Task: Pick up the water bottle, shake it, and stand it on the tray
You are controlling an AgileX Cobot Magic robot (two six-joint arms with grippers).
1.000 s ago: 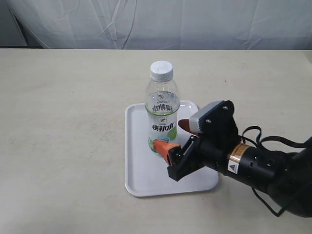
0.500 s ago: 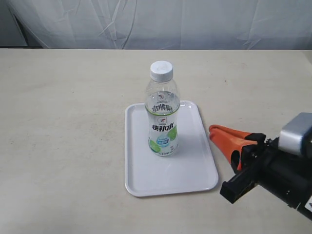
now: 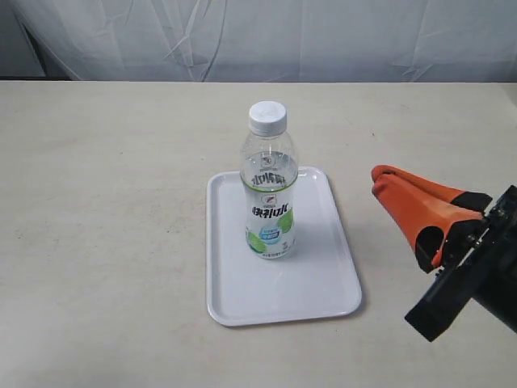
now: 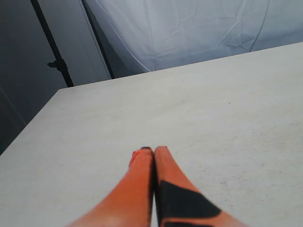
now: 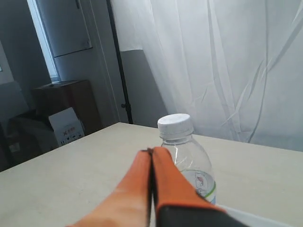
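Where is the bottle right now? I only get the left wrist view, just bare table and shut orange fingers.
Observer: The bottle stands upright near the middle of the tray.
Operator: Is the right gripper on it?
Observer: No. The right gripper hangs apart from it, off the tray's right side in the exterior view.
Operator: Open or shut?
Observer: Shut. The right wrist view shows its fingers pressed together, pointing toward the bottle.
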